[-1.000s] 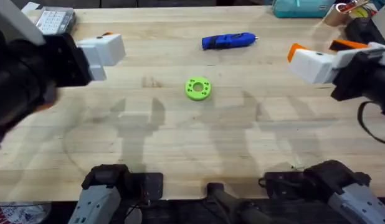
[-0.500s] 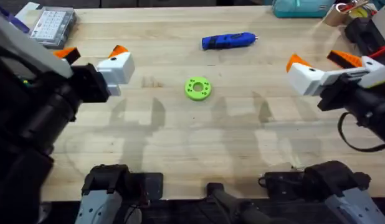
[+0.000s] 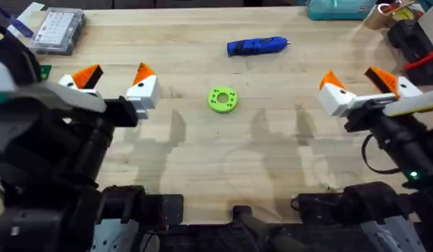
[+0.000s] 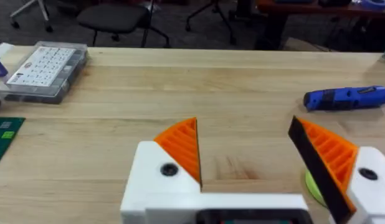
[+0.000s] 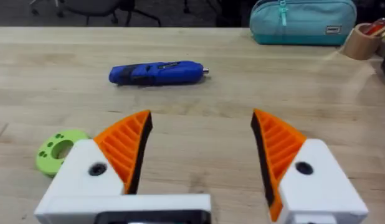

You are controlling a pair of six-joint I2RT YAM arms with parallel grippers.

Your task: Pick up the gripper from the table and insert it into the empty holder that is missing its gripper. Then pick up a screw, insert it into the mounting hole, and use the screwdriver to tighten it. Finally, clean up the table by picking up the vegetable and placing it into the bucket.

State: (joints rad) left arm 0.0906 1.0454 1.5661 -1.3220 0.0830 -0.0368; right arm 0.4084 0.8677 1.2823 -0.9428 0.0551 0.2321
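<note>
Within a second both white, orange-padded hands — left (image 3: 113, 78) and right (image 3: 356, 82) — had swung level, fingers spread apart and empty, while the bright blue pen-shaped screwdriver (image 3: 257, 46) lay untouched at the bench's far middle — work unstarted.

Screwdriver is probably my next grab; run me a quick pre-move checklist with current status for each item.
1. Screwdriver lies flat on the table, nothing touching it: ok.
2. Left gripper open, holding nothing: ok.
3. Right gripper open, holding nothing: ok.
4. Open table between the right gripper and the screwdriver in the right wrist view: ok.
5. Lime-green disc lies apart from the screwdriver: ok.
6. Screw and mounting hole located: cannot tell.
</note>
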